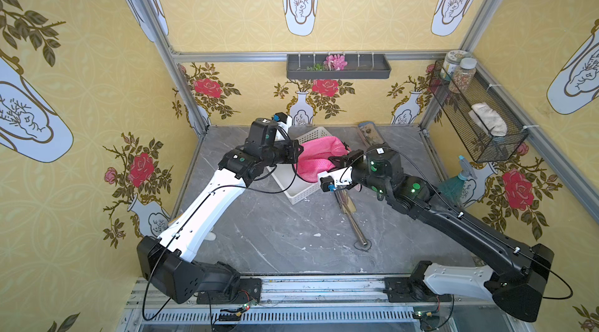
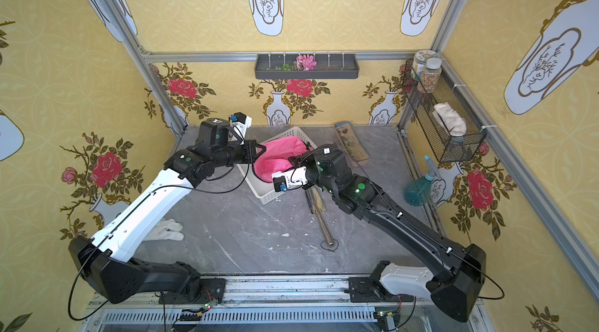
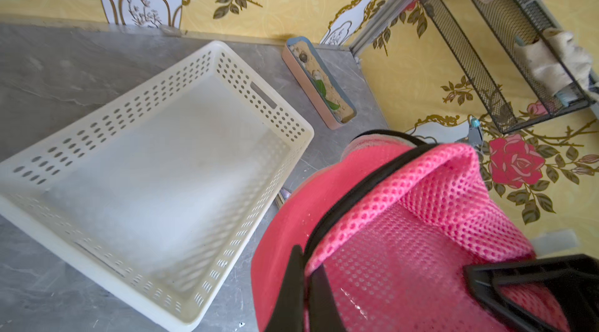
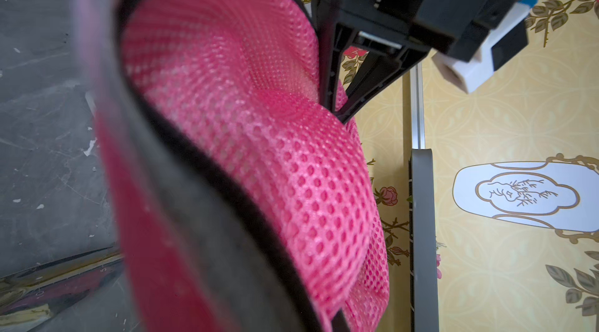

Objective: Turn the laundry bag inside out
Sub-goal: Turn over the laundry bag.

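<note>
**Holding a pink mesh laundry bag (image 1: 316,161) in the air between the left gripper (image 1: 300,151) and the right gripper (image 1: 331,160), over a white basket (image 1: 299,199)**

Clock positions take 12 o'clock as the back wall in both top views. The bag hangs just past the centre of the table (image 1: 275,239), toward 12.

The left gripper reaches it from 9 o'clock. The right wrist view shows its 2 fingers (image 4: 372,82) drawn together on a fold of mesh. The right gripper comes in from 3 o'clock, jaws closed at the bag's black-trimmed edge. Fabric hides the pinch itself, and its own wrist view shows blurred dark trim and pink mesh close to the lens. Which face of the bag is turned outward cannot be told.

In both top views the bag covers the basket's middle, and the left arm crosses its 9 o'clock side. A metal rod (image 1: 355,223) runs from the centre toward 5 o'clock, its upper end hidden under the right arm. A white glove (image 2: 167,230) at 8 o'clock, in a top view, is partly tucked under the left arm.

The left wrist view shows the basket's floor bare, with the bag raised beside it rather than in it.
- A narrow tray (image 3: 337,123) at 1 o'clock holds sandy soil and a green leaf.
- A dark shelf tray (image 1: 338,75) on the back wall at 12 holds a pink flower (image 1: 336,62).
- A black wire basket (image 1: 492,152) on the wall at 2 o'clock holds 2 jars (image 1: 463,76) and a pale crumpled cloth (image 1: 489,119).
- A teal spray bottle (image 1: 455,184) stands at 3 o'clock.
</note>
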Tool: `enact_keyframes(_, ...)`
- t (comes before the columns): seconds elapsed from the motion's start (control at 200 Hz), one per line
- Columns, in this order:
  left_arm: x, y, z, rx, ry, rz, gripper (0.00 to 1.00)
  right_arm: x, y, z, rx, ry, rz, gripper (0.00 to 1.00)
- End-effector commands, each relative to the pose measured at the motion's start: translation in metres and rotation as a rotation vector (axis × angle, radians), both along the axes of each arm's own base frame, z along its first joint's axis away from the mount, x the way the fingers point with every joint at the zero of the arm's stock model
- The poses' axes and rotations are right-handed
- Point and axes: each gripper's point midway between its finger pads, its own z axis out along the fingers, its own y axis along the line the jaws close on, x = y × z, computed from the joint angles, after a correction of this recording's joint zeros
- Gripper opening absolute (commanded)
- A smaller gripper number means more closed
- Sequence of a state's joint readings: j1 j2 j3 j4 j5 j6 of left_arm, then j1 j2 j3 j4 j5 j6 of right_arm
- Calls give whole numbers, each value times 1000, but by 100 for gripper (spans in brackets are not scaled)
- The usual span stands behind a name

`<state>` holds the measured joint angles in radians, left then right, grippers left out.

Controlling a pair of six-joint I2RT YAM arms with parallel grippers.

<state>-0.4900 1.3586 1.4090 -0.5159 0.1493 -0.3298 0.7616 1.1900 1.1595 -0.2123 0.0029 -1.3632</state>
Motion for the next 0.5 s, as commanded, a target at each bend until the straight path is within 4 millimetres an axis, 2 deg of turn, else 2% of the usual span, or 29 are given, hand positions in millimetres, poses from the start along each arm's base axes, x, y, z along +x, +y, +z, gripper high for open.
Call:
enact_keyframes(0.0,14,19,11,-150,18,109,0,-2,-4,20,124,-15,-36,0)
enact_keyframes(0.08,16,27,7,-292,87,127,0,-1,-9,45,278,-38,-81,0)
enact_keyframes(0.22,10,19,0,-487,190,120,0,2,-17,75,486,18,-155,0)
enact_keyframes(0.374,9,15,-8,-668,273,147,0,-8,-3,96,640,88,-130,0)
enact_keyframes(0.494,10,9,-12,-732,304,146,0,-16,13,112,758,98,-115,0)
